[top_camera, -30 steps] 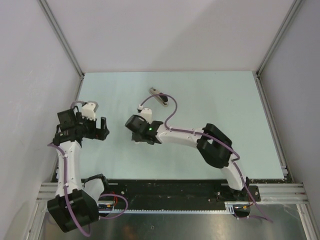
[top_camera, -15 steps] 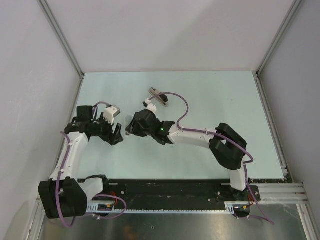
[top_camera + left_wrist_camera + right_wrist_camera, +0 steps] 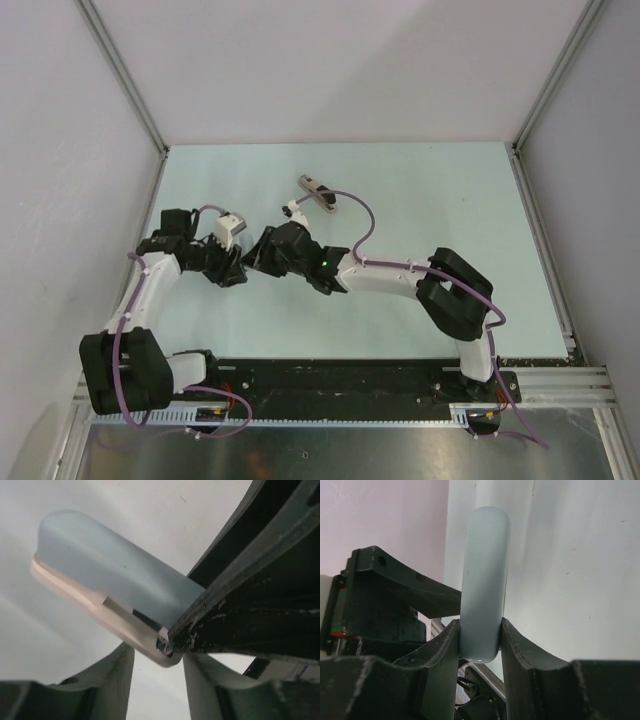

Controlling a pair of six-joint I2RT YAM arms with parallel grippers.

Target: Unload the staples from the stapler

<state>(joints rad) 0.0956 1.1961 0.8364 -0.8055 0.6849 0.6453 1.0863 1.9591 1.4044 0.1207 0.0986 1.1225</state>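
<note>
A small stapler (image 3: 484,580) with a pale blue-grey top and a beige base (image 3: 75,587) stands gripped between the fingers of my right gripper (image 3: 480,625), which is shut on its sides. My left gripper (image 3: 159,652) faces it from the left. Its two fingers are partly closed, with a gap between them, and the stapler's metal-lined end (image 3: 162,647) sits right at their tips. Seen from above, the left gripper (image 3: 232,268) and the right gripper (image 3: 262,255) meet at the table's left middle, hiding the stapler. A slim grey-beige piece with a black top (image 3: 318,194) lies apart, farther back.
The pale green table (image 3: 430,200) is walled in by white panels at the left, back and right. A purple cable (image 3: 350,215) loops over the right arm near the slim piece. The arm bases sit on the black rail (image 3: 330,375) at the near edge.
My left arm has swung right to meet the right gripper, and its jaws have narrowed. The right gripper shifted slightly left with the stapler still in it. The slim piece has not moved.
</note>
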